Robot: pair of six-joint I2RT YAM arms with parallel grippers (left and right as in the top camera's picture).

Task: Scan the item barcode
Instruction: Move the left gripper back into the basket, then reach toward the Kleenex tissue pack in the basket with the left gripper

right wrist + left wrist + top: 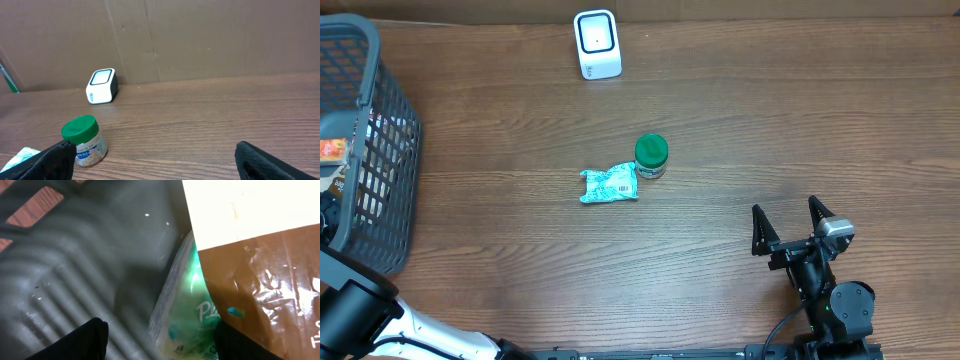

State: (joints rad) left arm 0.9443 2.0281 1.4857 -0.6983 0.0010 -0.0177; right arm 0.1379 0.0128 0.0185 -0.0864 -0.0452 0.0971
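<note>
The left pincer (159, 345) is seen inside the gray plastic basket (392, 150), with its two dark fingertips (80, 341) held well apart close to the basket's floor. Nothing is gripped. A green-and-white packet (192, 315) lies between the fingertips, nearer the right one, and a gap is left at the other. Whether the right fingertip touches it cannot be told. The packet is overlapped by a glossy brown package (265, 285) with a cream upper part. Both are cut off by the frame, and only a few letters of their print can be read.

The right pincer (785, 210) is spread wide and empty at the near right of the tabletop (770, 120), well apart from everything else. Farther out, at mid-tabletop, a teal sachet (610, 185) is laid flat with a white barcode label facing up. It is just beside a small green-lidded jar (651, 155); contact cannot be settled. In the right wrist view the sachet is mostly hidden behind a finger.

Farthest away, the white barcode scanner (597, 44) is stood near the tabletop's far edge, before a cardboard wall (200, 35).

From overhead, the left pincer is partly seen in the basket, and an orange-red pack (332, 150) and a brown-and-white package can be made out inside it.
</note>
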